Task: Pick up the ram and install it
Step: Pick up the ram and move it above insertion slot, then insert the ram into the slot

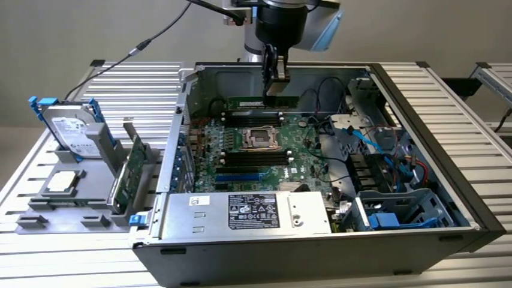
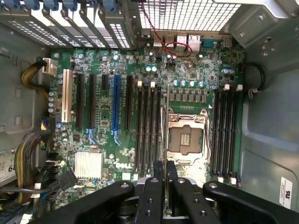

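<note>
Slats of the ribbed aluminium table were cut off at the exterior view's left. Rightward, inside the open grey computer case, we saw the black gripper clamped on the thin green ram stick above the green motherboard. From the wrist it was barely a sliver, edge-on.

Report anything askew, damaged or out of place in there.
Nothing stands out. The ram, gripped by the gripper, hangs level and parallel to the memory slots; the CPU socket is bare, without a cooler.

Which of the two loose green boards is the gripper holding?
The ram, the long narrow stick in the gripper's jaws inside the case. The taller expansion card stands in the grey rack outside it.
</note>
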Controlling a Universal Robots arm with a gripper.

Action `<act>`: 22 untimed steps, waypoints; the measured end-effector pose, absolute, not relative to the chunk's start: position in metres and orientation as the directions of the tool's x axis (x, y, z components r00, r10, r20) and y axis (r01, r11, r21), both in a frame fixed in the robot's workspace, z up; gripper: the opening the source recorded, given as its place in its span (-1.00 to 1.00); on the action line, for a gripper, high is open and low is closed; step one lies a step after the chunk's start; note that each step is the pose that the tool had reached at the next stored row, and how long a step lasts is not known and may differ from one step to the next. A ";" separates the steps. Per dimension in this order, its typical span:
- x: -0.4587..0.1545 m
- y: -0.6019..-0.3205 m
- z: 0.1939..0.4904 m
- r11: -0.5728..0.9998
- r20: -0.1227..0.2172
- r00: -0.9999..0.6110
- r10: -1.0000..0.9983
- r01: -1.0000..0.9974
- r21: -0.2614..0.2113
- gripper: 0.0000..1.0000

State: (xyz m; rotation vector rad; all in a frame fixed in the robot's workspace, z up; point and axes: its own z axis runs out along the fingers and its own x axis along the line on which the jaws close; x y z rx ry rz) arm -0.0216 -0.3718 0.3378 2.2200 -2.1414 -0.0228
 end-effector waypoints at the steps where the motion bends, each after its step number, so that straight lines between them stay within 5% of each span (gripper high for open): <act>1: -0.022 -0.372 0.338 -0.035 0.029 0.037 -0.999 -0.998 0.051 -0.73; 22: -0.038 -0.381 0.331 -0.035 0.029 0.037 -0.999 -0.998 0.048 -0.73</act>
